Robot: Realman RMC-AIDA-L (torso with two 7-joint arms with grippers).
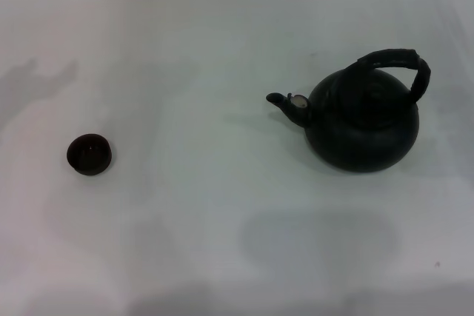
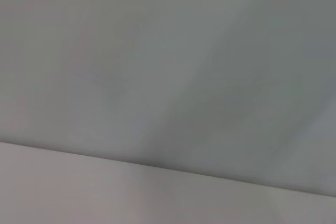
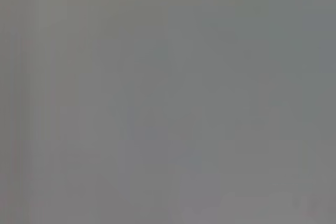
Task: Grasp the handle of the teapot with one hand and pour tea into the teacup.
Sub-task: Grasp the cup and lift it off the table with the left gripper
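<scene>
The black teapot (image 1: 363, 120) stands upright on the white table at the right in the head view. Its short spout (image 1: 285, 103) points left and has a pale mark near its base. The thick black arched handle (image 1: 400, 64) rises over the pot's top. The tiny dark teacup (image 1: 89, 154) sits at the left, far from the pot. Neither gripper shows in any view. Both wrist views show only plain pale surface.
The white table (image 1: 222, 205) runs across the whole head view, with its back edge at the top. The left wrist view shows a straight edge (image 2: 157, 165) between two pale surfaces. Soft shadows lie on the table's near part.
</scene>
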